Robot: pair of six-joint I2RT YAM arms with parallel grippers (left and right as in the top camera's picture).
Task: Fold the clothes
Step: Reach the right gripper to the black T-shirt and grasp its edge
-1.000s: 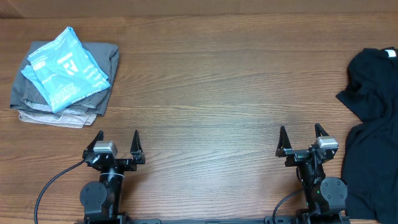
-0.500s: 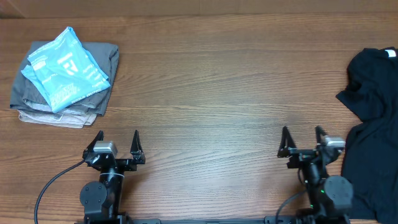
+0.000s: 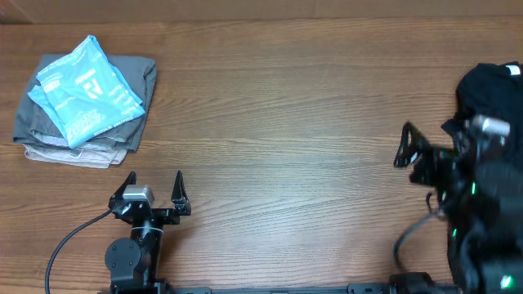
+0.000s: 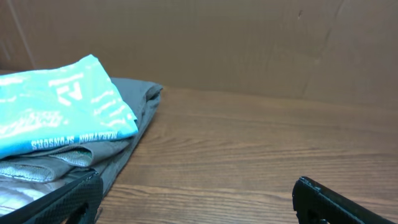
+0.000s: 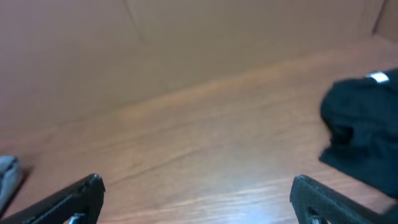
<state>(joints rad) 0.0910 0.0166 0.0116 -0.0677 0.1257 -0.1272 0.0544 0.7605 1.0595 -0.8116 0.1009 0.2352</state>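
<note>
Clothes (image 3: 488, 88), black T-shirts, lie in a crumpled heap at the table's (image 3: 278, 106) right edge, partly out of the overhead view, with a small white label (image 3: 513, 71) showing at the top. The right gripper (image 5: 198, 182) hangs just beside the heap's left edge, jaws spread wide and holding nothing; its blurred wrist view shows the black cloth ahead and to the right. The left gripper (image 3: 155, 176) sits near the front edge, well apart from the shirts, jaws also spread and empty. At the far left a light-blue printed garment (image 3: 86, 90) lies on folded grey ones (image 3: 140, 77).
</note>
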